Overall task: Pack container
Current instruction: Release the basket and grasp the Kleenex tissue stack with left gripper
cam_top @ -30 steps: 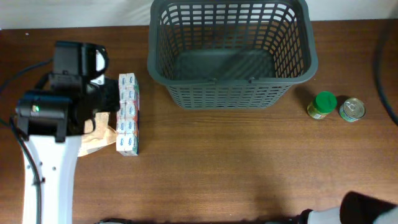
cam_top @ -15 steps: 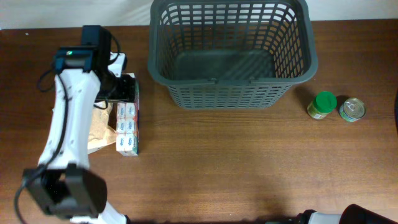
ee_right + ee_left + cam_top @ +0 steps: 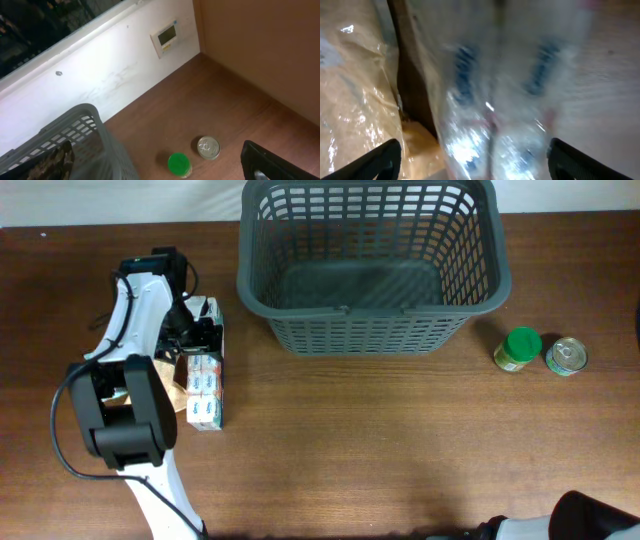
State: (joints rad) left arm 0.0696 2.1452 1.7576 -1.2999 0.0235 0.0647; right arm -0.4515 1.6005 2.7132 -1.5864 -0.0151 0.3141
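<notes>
My left jaws stand spread wide astride the middle of the carton pack [image 3: 206,388]. My right jaws gape wide too, with nothing between them. The container [image 3: 372,330] sits at the tabletop's [image 3: 400,450] far edge, close beside the pack, with a green-lidded jar [image 3: 518,348] and a tin can [image 3: 566,356] to its right.

Blur smears the plastic-wrapped multipack [image 3: 495,130] in the left wrist view (its print is unreadable), and the left gripper [image 3: 475,162] shows only corner-cropped fingertips [image 3: 380,160]. Overhead, the left arm [image 3: 135,320] hides part of the brown bag [image 3: 180,395].
</notes>
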